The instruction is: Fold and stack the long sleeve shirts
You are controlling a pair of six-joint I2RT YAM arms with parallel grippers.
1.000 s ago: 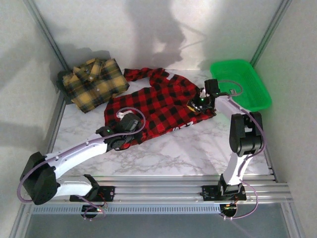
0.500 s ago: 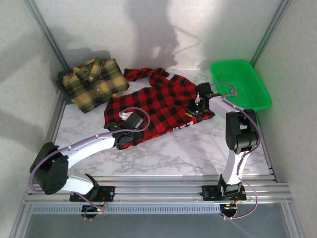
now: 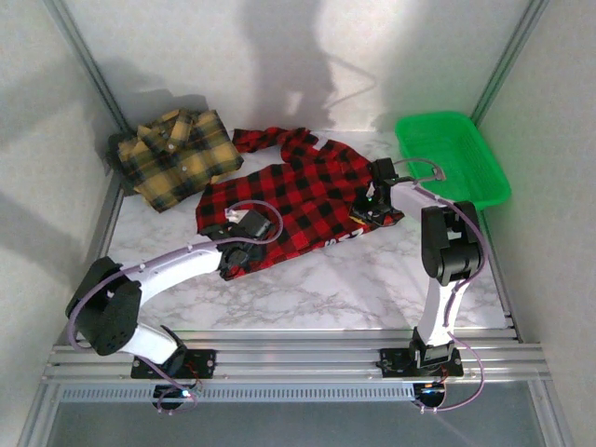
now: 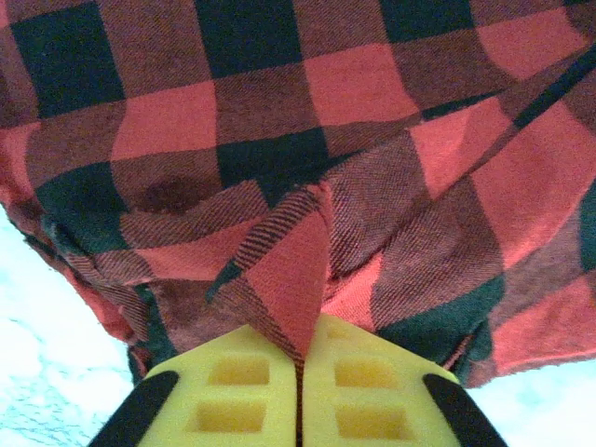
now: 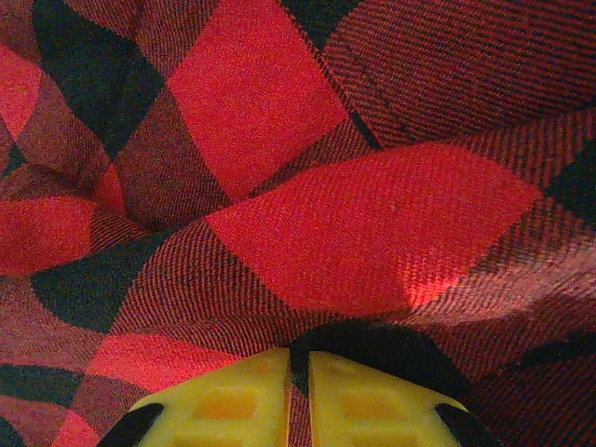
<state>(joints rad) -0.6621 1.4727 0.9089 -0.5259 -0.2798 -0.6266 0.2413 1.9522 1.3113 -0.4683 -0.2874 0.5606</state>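
Here, the white lettering (image 3: pixel 343 237) on the red-and-black shirt (image 3: pixel 298 196) is too small for us to read. That shirt lies spread mid-surface (image 3: pixel 372 279), and the yellow-and-black shirt (image 3: pixel 177 156) lies folded at far left. The left tool (image 4: pixel 300 363) and right tool (image 5: pixel 298 372) each pinch a fold of red check.

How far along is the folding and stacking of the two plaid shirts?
Done: the yellow-and-black shirt looks folded at the far left. In hand: left gripper and right gripper each pinch the red-and-black shirt, spread open. Left: folding it, then stacking.
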